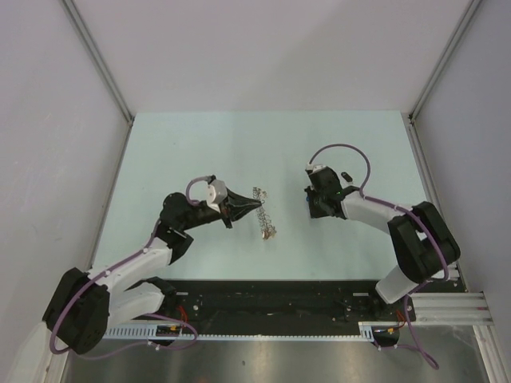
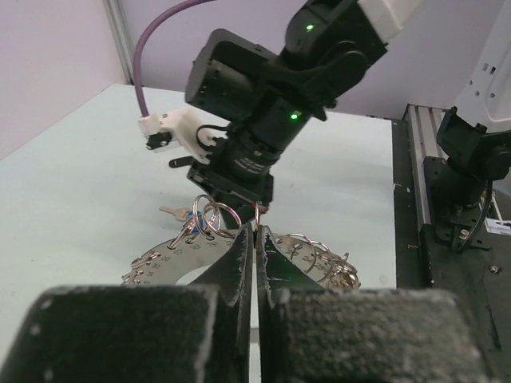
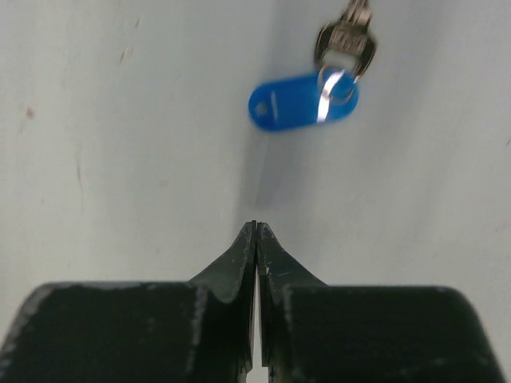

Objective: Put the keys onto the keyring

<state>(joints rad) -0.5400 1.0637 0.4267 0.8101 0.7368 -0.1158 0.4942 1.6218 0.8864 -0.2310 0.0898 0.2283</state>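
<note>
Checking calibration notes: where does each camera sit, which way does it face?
Top: above and behind the robot, looking down at the table; left arm and right arm show, keyring between them.
Left wrist: on the left arm, facing forward over its shut left end effector at keyring and right arm.
Right wrist: on the right arm, facing down past its shut right end effector at the blue key.
Shared: top and left wrist both show keyring and right arm.
</note>
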